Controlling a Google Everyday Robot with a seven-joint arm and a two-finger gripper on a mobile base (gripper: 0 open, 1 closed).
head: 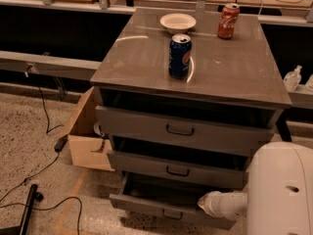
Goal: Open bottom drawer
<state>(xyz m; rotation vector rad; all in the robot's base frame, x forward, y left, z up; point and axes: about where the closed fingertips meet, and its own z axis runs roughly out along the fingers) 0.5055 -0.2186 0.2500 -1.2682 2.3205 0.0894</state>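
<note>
The bottom drawer (pixel 146 205) is the lowest of the grey cabinet's (pixel 195 67) three drawers. It stands pulled out a little, with a dark gap behind its front, and its small dark loop handle (pixel 172 214) sits at the centre. My white arm comes in from the lower right. Its end, with the gripper (pixel 203 204), lies over the right part of the drawer's open top, just right of the handle.
A blue can (pixel 179 56), a white bowl (pixel 178 22) and a red can (pixel 228 20) stand on the cabinet top. An open cardboard box (pixel 85 136) sits against the cabinet's left side. Cables (pixel 46 116) run over the speckled floor at the left.
</note>
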